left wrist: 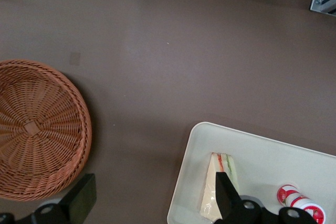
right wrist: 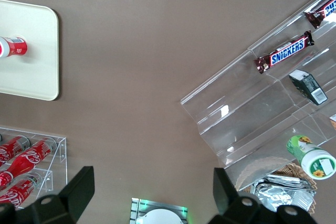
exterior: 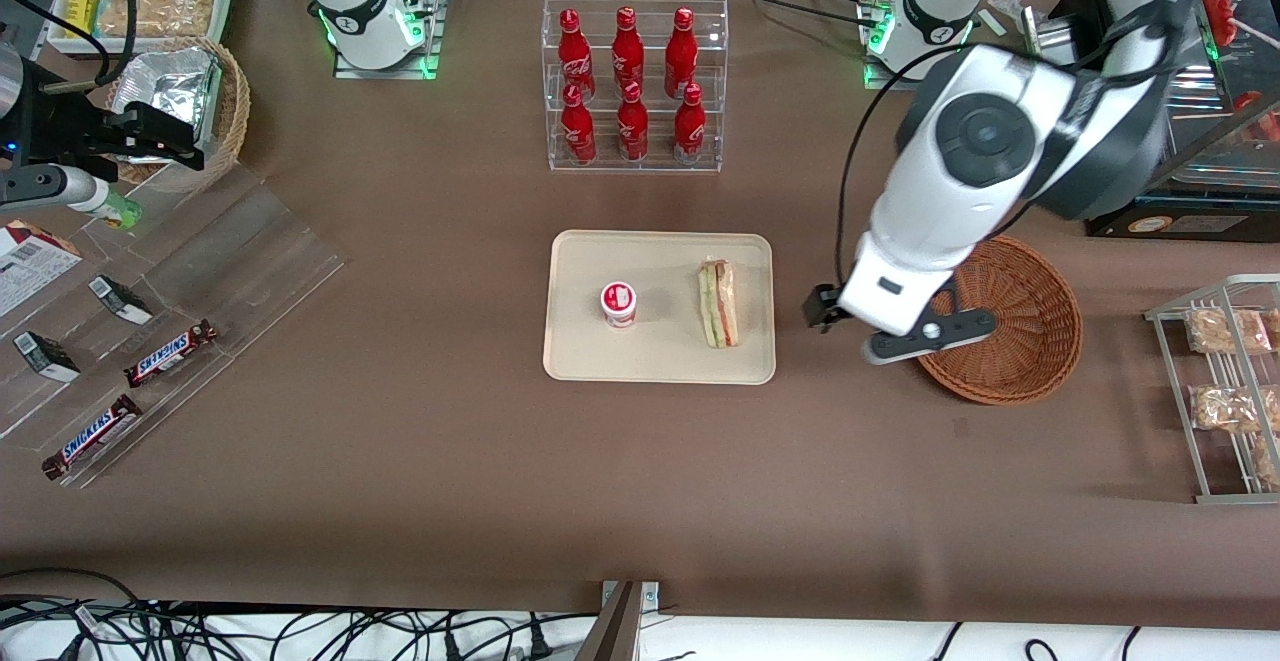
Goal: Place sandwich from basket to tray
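Hovering w/ our gripper (left wrist: 152,203) over bare bench (exterior: 640,481) betw. basket (exterior: 1030,331) and tray (exterior: 660,361), jaws apart, empty; sandwich (exterior: 719,303) on tray's edge nearest them, partly hidden in wrist view.

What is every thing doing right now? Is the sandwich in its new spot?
Sandwich: lying on the tray, free of the gripper.
Tray: flat on the table, holding the sandwich and a small cup.
Cup: upright on the tray.
Basket: empty.
Gripper: open, holding nothing, between tray and basket.
Bottles: upright in their rack.
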